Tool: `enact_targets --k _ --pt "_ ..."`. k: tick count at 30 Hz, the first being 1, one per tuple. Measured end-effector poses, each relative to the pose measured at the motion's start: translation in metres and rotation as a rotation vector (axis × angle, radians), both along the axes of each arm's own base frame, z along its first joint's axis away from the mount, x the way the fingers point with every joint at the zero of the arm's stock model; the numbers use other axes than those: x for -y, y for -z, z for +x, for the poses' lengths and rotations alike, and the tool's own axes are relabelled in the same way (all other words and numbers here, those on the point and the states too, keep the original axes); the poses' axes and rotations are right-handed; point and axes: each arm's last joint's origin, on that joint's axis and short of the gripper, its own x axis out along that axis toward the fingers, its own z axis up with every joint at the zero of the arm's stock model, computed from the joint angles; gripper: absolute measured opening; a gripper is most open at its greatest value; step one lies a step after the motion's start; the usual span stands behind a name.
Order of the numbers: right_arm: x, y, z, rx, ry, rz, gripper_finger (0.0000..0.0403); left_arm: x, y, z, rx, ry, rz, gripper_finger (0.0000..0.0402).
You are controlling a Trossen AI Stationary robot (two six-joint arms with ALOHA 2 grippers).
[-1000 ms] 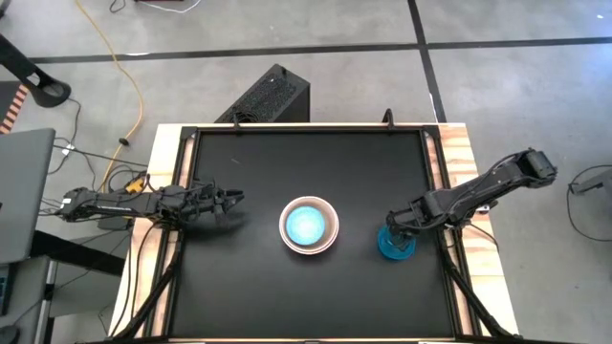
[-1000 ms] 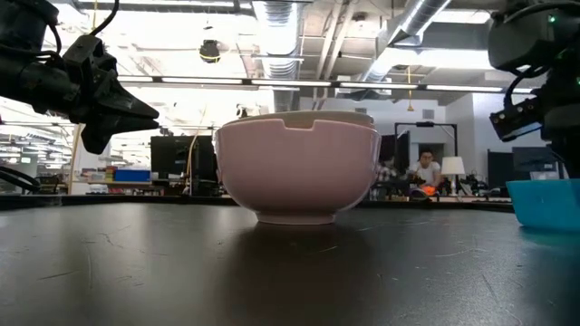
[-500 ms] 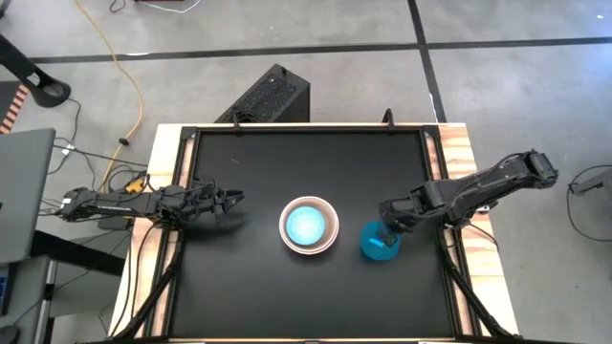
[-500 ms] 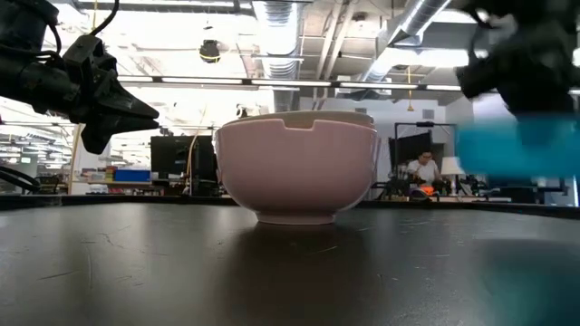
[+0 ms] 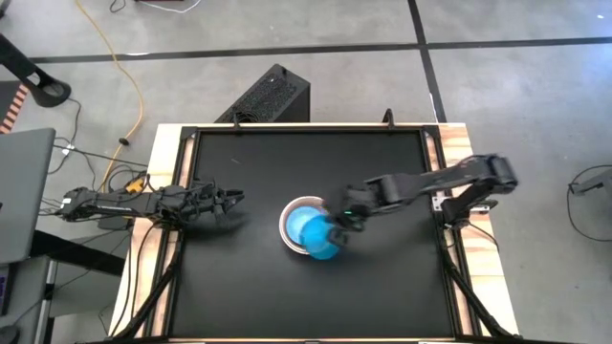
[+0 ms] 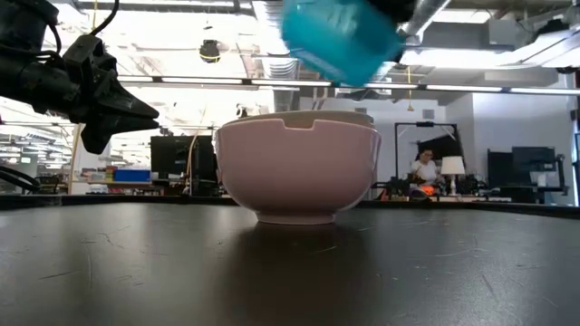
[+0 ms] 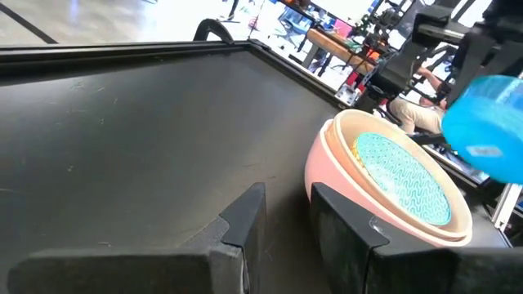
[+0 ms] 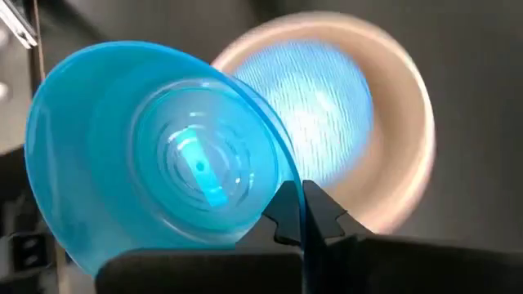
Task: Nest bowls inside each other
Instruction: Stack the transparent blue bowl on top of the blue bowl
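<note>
A stack of nested bowls stands on its base at the table's middle. The outermost is a pink bowl, with a paler one inside it and a light blue bowl innermost. The bright cyan-blue bowl hangs tilted above the stack's near right rim, high over it in the low view. My right gripper is shut on it. My left gripper waits open, low at the table's left, pointing at the stack. My right gripper pinches the cyan-blue bowl's rim, one finger inside the bowl and one outside. The fingers slant down from the table's right side. The bowl is lifted clear and tilted, its opening turned toward the gripper, over the stack.
The black table top has a raised frame and wooden side edges. A dark box stands on the floor beyond the far edge. Free room lies all round the stack. A person sits far off in the room.
My right gripper has lifted the cyan-blue bowl off the table's right part and carried it up and toward the table's left, to above the stack. The wrist has rolled, and the bowl, first upright on the table, now hangs tilted.
</note>
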Motion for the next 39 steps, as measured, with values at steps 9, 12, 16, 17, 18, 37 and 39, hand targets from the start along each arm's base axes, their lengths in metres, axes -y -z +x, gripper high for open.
enact_targets --k 9,12,16,17,18,37,39 --pt "0.032 0.011 0.077 -0.094 -0.095 -0.072 0.0000 0.000 0.000 0.000 0.008 0.004 -0.025 0.0088" --pt "0.043 0.015 0.085 -0.116 -0.095 -0.057 0.0000 0.000 0.000 0.000 0.008 0.004 -0.025 0.0088" --pt "0.055 0.020 0.083 -0.161 -0.070 -0.049 0.0000 0.000 0.000 0.000 0.007 0.005 -0.022 0.0088" --pt "0.057 0.021 0.082 -0.171 -0.064 -0.048 0.0000 0.000 0.000 0.000 0.006 0.005 -0.020 0.0088" --pt "0.059 0.022 0.082 -0.181 -0.058 -0.047 0.0000 0.000 0.000 0.000 0.005 0.006 -0.015 0.0088" --pt "0.059 0.028 0.070 -0.316 -0.040 -0.038 0.0000 0.000 0.000 0.000 0.002 0.007 -0.008 0.0088" --pt "0.059 0.028 0.070 -0.316 -0.035 -0.036 0.0000 0.000 0.000 0.000 0.002 0.007 -0.008 0.0088"
